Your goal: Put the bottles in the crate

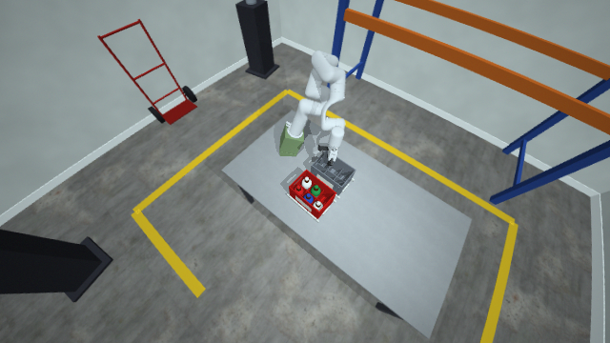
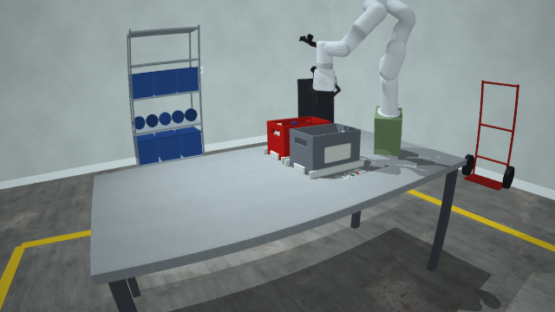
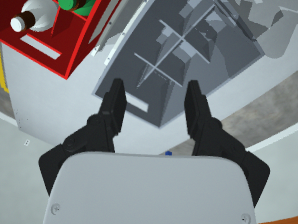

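My gripper (image 3: 155, 90) hangs partly open and empty over the grey crate (image 3: 180, 43), high enough to survey both crates. The bottles (image 3: 41, 12) stand in the red crate (image 3: 63, 63) at ten o'clock, none moved yet.

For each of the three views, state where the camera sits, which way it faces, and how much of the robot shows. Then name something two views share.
Top: high up, looking down at the table; whole arm visible.
Exterior: beside the table, slightly above it, facing the grey crate; arm visible, gripper hidden.
Wrist: on the arm, looking down between the open gripper fingers.
Shared: the red crate of bottles appears in all three.
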`<state>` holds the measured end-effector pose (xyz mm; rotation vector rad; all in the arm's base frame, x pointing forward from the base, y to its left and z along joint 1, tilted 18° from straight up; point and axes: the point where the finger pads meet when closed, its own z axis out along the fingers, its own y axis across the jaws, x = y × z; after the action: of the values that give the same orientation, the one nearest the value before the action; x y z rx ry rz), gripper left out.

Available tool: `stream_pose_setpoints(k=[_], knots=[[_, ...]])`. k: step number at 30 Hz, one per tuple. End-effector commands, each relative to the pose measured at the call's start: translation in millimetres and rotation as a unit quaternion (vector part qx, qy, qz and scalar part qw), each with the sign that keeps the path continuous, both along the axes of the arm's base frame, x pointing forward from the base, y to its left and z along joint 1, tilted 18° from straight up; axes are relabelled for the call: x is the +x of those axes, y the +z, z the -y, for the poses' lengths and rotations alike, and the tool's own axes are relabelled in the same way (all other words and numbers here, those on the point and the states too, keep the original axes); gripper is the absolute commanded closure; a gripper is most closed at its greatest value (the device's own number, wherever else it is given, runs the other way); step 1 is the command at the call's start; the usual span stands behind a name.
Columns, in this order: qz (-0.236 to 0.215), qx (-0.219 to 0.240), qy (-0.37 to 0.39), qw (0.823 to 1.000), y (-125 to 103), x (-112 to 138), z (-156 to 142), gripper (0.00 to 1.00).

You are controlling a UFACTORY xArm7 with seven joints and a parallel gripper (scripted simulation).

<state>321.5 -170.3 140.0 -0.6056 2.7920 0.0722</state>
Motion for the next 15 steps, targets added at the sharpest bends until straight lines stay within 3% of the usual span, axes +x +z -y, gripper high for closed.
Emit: stream_pose_setpoints(k=[1,11,15], knots=[[0.015,-0.015,0.075,0.997,-0.9,-4.0,26.3,0.35],[0.025,-0.046,0.179,0.982,-3.8,-13.0,65.4,0.35],[0.033,-0.066,0.247,0.966,-5.2,-17.5,84.9,0.35]])
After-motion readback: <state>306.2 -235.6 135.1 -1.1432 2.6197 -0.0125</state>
